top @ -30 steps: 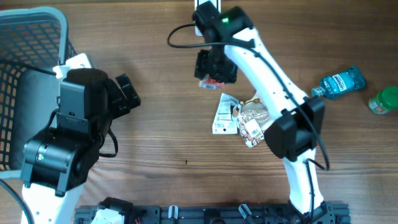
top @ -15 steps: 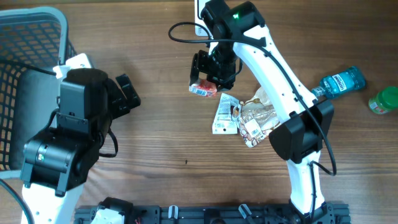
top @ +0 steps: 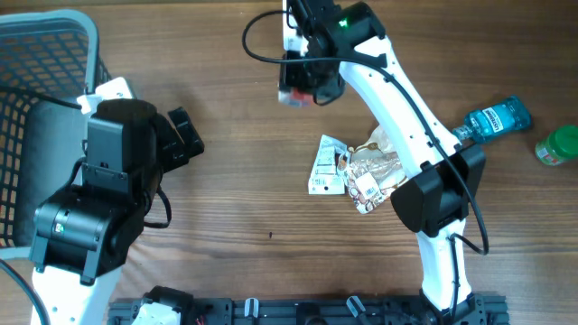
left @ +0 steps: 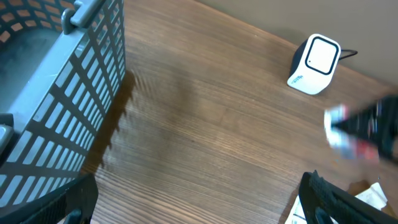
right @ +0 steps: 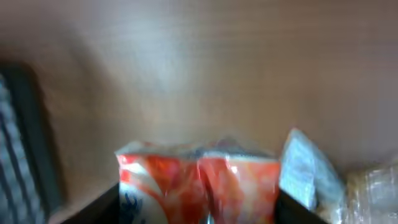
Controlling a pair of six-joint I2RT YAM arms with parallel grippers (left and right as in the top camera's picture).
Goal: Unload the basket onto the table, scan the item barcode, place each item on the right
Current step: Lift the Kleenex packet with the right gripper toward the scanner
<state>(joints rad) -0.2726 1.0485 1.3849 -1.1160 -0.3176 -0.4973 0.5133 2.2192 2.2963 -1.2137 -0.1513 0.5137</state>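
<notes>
The item is a red and white packet [right: 199,183], blurred in the right wrist view. My right gripper [right: 199,208] is shut on it, one dark finger at each side. Overhead, the packet [top: 291,96] hangs above the table under the right gripper [top: 305,83], just in front of the white barcode scanner [top: 288,29], which the arm mostly hides. In the left wrist view the scanner [left: 316,62] stands at the far edge, with the blurred packet [left: 339,129] to its right. My left gripper [left: 199,199] is open over bare wood beside the basket, also seen overhead as the left gripper [top: 183,135].
A grey wire basket [top: 45,54] fills the far left and shows close in the left wrist view as the basket [left: 62,81]. A white packet [top: 325,167] and a foil bag [top: 372,173] lie mid-table. A blue bottle [top: 493,119] and a green jar [top: 560,144] lie at the right.
My right gripper has carried the red packet from above the pile, first left, then toward the far edge in front of the scanner. The left arm has not moved.
</notes>
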